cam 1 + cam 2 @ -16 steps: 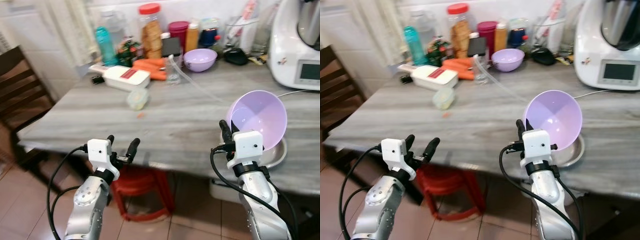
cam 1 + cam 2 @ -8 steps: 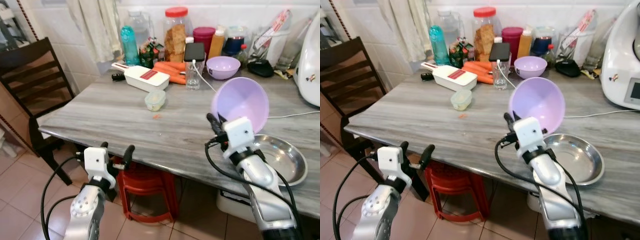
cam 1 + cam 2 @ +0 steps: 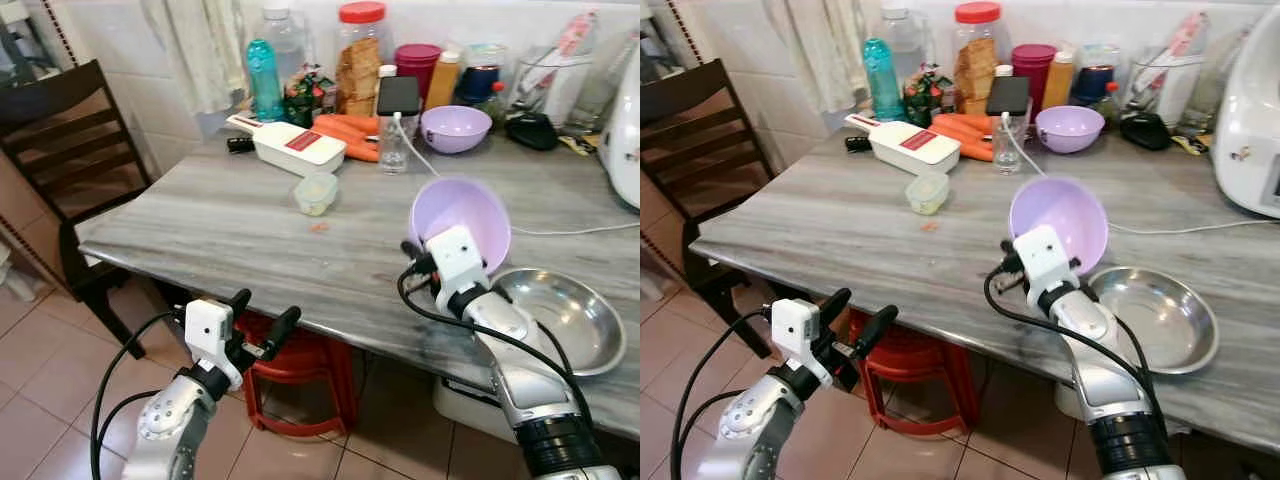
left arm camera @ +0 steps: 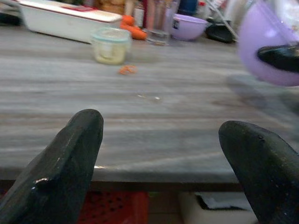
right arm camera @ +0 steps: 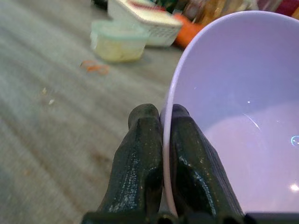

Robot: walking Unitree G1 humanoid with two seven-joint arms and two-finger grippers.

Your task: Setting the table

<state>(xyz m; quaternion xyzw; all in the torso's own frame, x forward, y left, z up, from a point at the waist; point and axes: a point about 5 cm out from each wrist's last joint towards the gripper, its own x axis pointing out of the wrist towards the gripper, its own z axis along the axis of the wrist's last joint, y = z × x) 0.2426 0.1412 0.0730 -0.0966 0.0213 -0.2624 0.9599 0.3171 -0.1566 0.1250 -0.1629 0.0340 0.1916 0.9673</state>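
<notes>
A lilac plastic bowl (image 3: 462, 220) hangs tilted above the grey marble table (image 3: 230, 230), its rim pinched by my right gripper (image 3: 418, 262), which is shut on it. In the right wrist view the two fingers (image 5: 145, 154) clamp the bowl's rim (image 5: 169, 140). A shallow steel dish (image 3: 565, 318) lies on the table just right of the held bowl. A second lilac bowl (image 3: 455, 127) stands at the back. My left gripper (image 3: 262, 318) is open in front of the table's front edge, holding nothing.
Along the back stand bottles, a red-lidded jar (image 3: 360, 55), carrots (image 3: 350, 135), a white grater box (image 3: 295, 148) and a phone in a glass (image 3: 397, 120). A small lidded tub (image 3: 316, 192) sits mid-table. A dark chair (image 3: 70, 150) stands left; a red stool (image 3: 300, 370) under the table.
The camera has shifted slightly. My right gripper has lowered the lilac bowl toward the table, left of the steel dish. The left gripper stays open.
</notes>
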